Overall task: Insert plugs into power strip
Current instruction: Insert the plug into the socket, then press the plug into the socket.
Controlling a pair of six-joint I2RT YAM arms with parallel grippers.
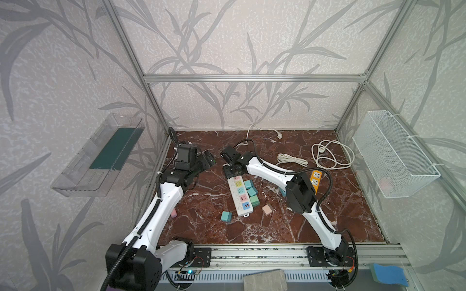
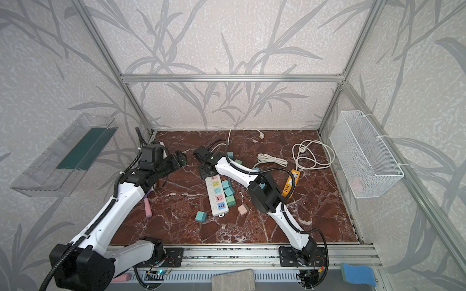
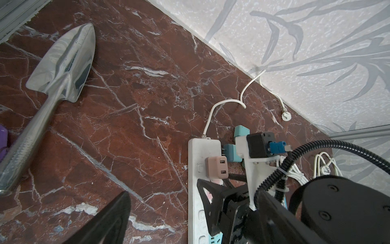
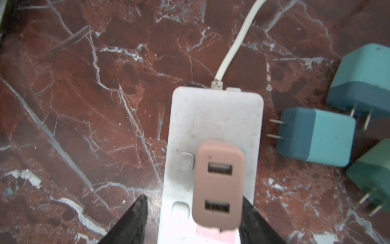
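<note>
**Top views:** white power strip [image 1: 240,197] at mid-tabletop [image 1: 340,214]. Loose teal plugs [image 1: 252,192] lie at its 3 o'clock. The left gripper [image 1: 208,161], at 11 o'clock, has its jaws spread wide and holds nothing.

**Left wrist:** pink plug [image 3: 217,168] seated in the strip's corded end.

**Right wrist:** right gripper [image 4: 194,197] parted, its fingers [image 4: 130,221] straddling that plug, one clear of it.

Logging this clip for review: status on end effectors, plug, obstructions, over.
Left end effector open, empty. Right end effector open around pink plug, seated upright in power strip. Loose teal plug beside strip, not blocking.
</note>
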